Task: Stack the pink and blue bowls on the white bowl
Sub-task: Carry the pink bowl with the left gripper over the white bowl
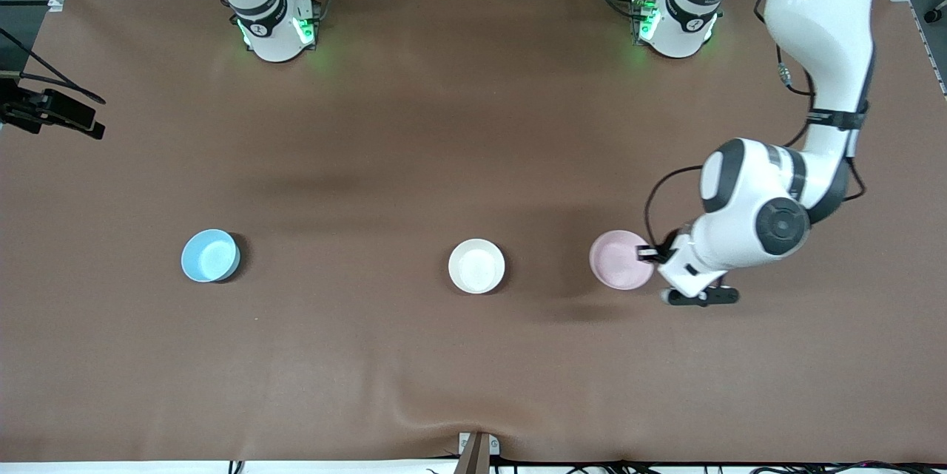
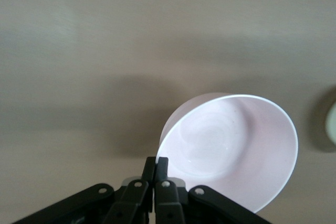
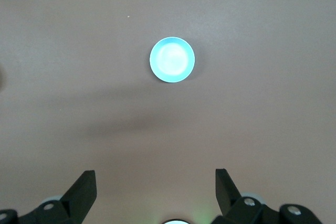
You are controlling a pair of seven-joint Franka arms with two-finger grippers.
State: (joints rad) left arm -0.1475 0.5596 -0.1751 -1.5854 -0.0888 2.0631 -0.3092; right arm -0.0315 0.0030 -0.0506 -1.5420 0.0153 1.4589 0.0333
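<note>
Left wrist view shows the left gripper (image 2: 156, 169) with its fingers (image 2: 163, 167) pinched together on the rim of the small round glossy pale pink bowl (image 2: 236, 153); the rim passes between the fingertips and the bowl tips, its mouth turned partly toward the camera, above its own shadow on the brown bench (image 2: 105, 51). In the front view the left gripper (image 1: 654, 253) grips the edge of the pink bowl (image 1: 620, 259) that faces the left arm's end of the bench. The left arm reaches out from its base, its forearm coming down toward the front camera and its wrist bent so the hand points nearly straight down. The small round glossy white bowl (image 1: 476, 265) rests on the bench beside the pink one, apart from it. The small round glossy light blue bowl (image 1: 210, 256) sits well apart, toward the right arm's end. In the right wrist view the right gripper (image 3: 156, 184) hangs high over the bench with its fingers (image 3: 84, 187) spread wide, holding nothing, the blue bowl (image 3: 172, 60) below; this arm waits.
</note>
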